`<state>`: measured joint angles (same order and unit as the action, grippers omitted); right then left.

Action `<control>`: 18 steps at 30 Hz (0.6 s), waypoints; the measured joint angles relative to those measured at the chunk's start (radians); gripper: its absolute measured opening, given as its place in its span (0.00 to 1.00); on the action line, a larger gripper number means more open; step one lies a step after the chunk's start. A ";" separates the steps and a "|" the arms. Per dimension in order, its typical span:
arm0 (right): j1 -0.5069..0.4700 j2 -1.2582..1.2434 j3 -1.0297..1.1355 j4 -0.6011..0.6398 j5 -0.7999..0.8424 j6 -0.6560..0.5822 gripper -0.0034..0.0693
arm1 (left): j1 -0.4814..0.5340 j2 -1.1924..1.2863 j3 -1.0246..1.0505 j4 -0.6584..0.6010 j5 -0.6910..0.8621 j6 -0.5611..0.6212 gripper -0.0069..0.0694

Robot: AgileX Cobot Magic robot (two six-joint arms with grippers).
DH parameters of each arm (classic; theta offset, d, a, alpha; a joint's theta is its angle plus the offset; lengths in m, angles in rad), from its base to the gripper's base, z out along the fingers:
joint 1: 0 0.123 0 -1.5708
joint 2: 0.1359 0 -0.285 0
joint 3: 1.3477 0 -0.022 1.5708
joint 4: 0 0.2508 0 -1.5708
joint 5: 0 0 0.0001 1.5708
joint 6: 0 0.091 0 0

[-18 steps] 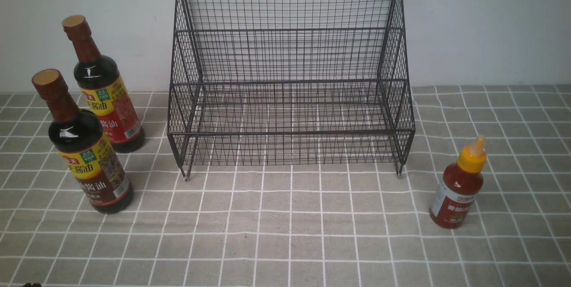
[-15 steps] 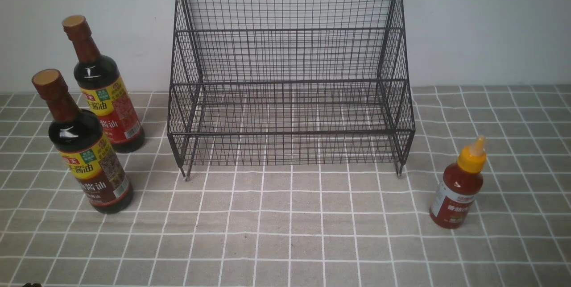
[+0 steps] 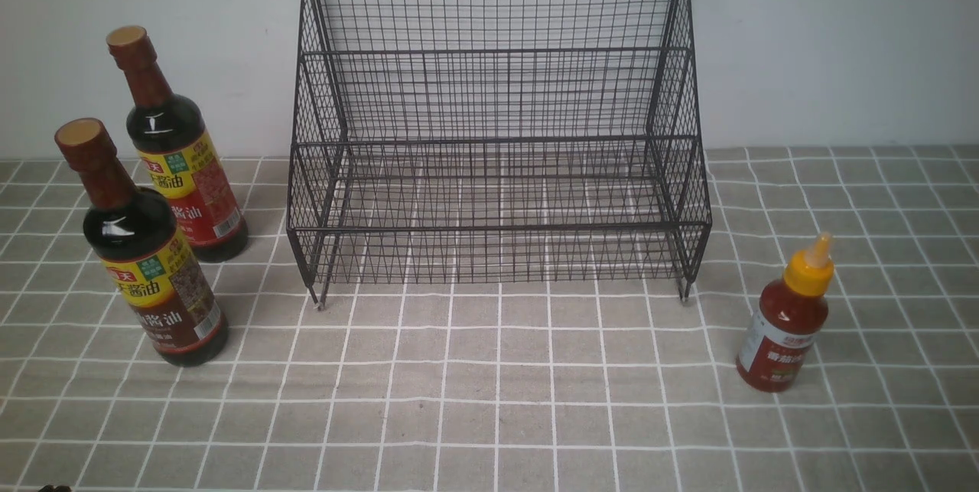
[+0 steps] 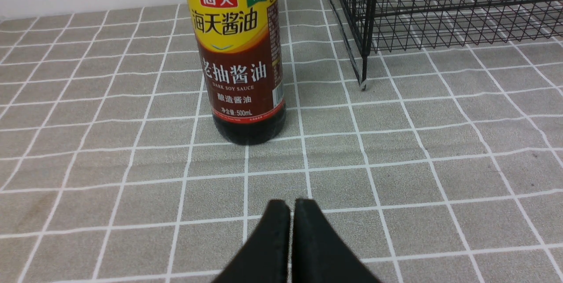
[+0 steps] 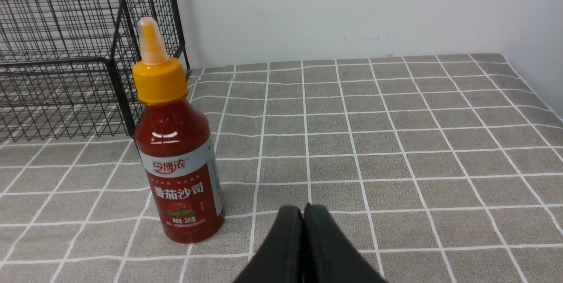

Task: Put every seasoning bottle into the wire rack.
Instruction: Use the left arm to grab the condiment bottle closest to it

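A: Entry, front view, clock centred on the wire rack [image 3: 497, 132]. Left side first?

B: At 9 o'clock, the far soy-sauce bottle [image 3: 183, 171]: tall dark glass, brown shrink-wrapped neck, flat tan cap, glossy yellow-and-red label. At 8 o'clock, the near soy-sauce bottle [image 3: 153, 270]: same shape, lower label brown. Both stand upright on the tablecloth [image 3: 497, 400], outside the rack and apart from each other.

A: Centre?

B: The rack is thin black wire mesh with two stepped tiers, a tall back against the plain pale wall [image 3: 841, 40] and small feet. Both tiers are bare.

A: Right side?

B: At 4 o'clock, the red sauce bottle [image 3: 784, 324]: short, rounded shoulders, shiny red plastic, yellow conical nozzle cap. It is upright on the cloth, near the rack's front foot but not touching.

A: Cloth?

B: Matte grey-tan weave, white grid lines, faint creases.

A: Grippers?

B: Left gripper [image 4: 291, 206]: matte black tapered fingers clenched together on nothing, with the near soy-sauce bottle ahead, apart. Right gripper [image 5: 302, 212]: likewise clenched and empty, the red sauce bottle just beside it, untouched.
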<state>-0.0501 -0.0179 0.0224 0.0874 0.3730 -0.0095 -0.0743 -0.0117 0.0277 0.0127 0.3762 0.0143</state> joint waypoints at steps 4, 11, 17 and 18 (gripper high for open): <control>0.000 0.000 0.000 0.000 0.000 -0.009 0.03 | 0.000 0.000 0.000 0.003 0.000 0.000 0.08; 0.000 0.000 0.000 0.000 0.000 -0.016 0.03 | 0.000 0.000 0.001 -0.052 -0.222 -0.032 0.08; 0.000 0.000 0.000 0.000 0.000 -0.018 0.03 | 0.000 0.000 0.001 -0.094 -0.596 -0.047 0.08; 0.000 0.000 0.000 0.000 0.000 -0.018 0.03 | 0.000 0.000 0.001 -0.100 -0.629 -0.048 0.08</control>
<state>-0.0501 -0.0179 0.0224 0.0874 0.3730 -0.0275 -0.0743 -0.0117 0.0288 -0.0870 -0.2531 -0.0333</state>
